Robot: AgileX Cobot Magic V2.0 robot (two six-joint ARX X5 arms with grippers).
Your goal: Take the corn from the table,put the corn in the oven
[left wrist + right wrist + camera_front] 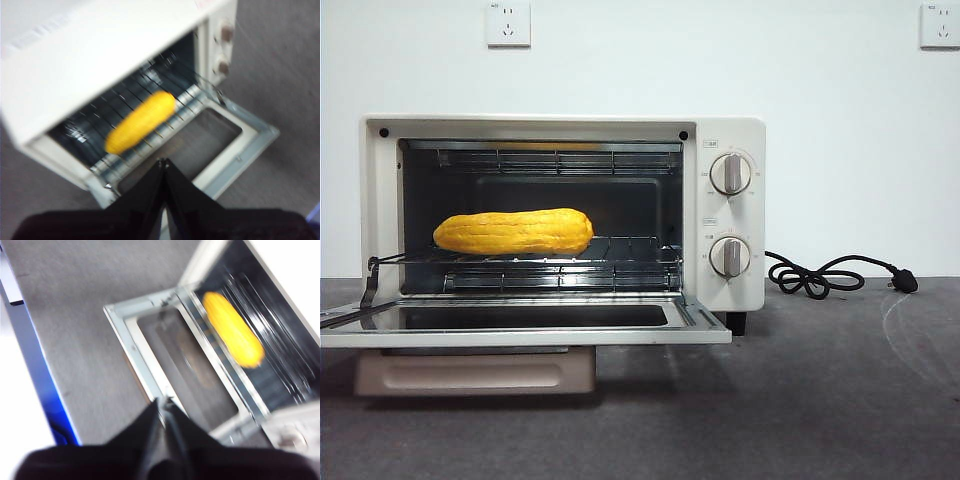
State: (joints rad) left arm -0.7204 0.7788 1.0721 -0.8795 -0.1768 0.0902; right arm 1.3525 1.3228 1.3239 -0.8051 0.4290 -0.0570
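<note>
The corn (513, 231) lies on the wire rack (620, 250) inside the oven (732, 215), whose door (520, 325) hangs open over the table (820, 400), so the placing looks done. Both the left gripper (163, 162) and right gripper (163, 401) are moving out in front of the oven, jaws pressed together and empty; at most, closing the door remains.

My front camera looks level into the open oven (560, 215) from nearby; my two wrist cameras look down on that same oven from above, opposite sides.
</note>
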